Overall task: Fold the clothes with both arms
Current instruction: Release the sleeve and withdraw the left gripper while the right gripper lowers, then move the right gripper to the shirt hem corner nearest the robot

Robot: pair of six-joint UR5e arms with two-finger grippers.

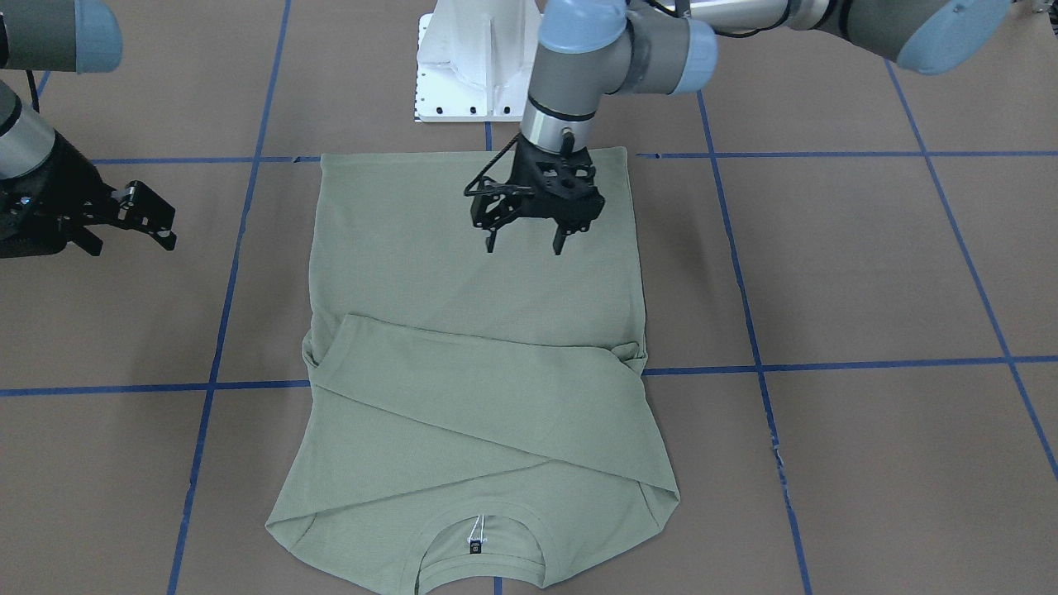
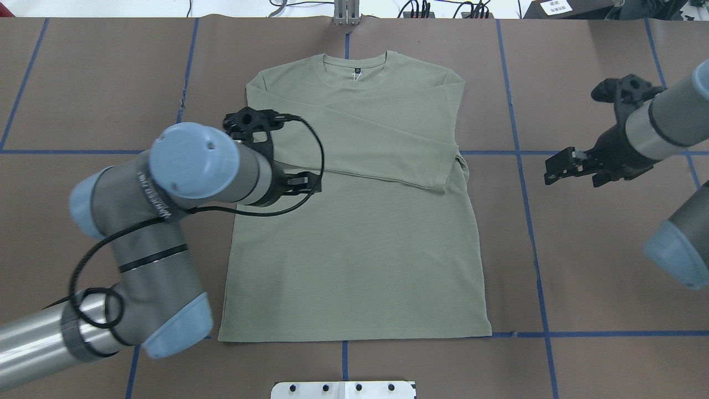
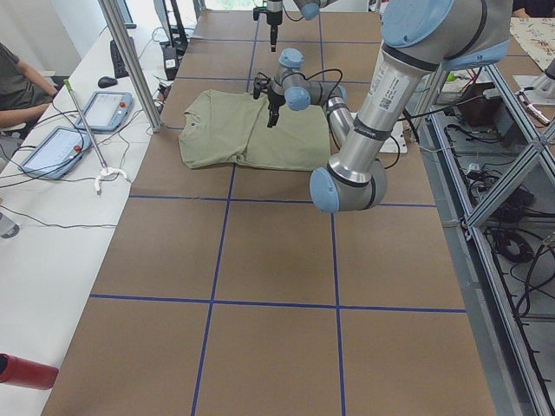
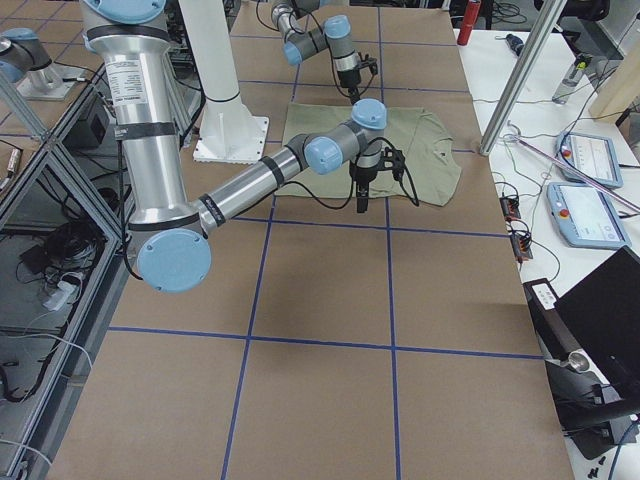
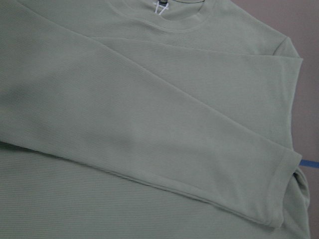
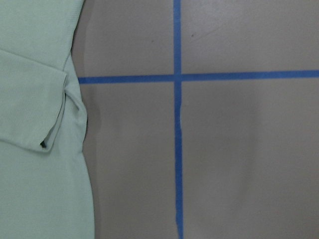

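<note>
The clothes are one sage-green long-sleeved shirt [image 1: 471,397] lying flat on the brown table, neck and black label away from the robot. Its sleeves are folded across the chest, and one cuff [image 5: 279,199] ends near the shirt's side edge. My left gripper [image 1: 525,245] hangs open well above the lower body of the shirt [image 2: 360,249], with nothing between its fingers. My right gripper [image 1: 131,240] is open too. It hovers over bare table beside the shirt, where its wrist view shows the shirt's edge [image 6: 35,74] and blue tape.
Blue tape lines [image 2: 520,166] cut the brown table into squares. The white pedestal base [image 1: 471,66] stands at the robot's edge, just behind the shirt's hem. In the exterior left view, a side bench [image 3: 52,173] holds tablets, and a person sits there.
</note>
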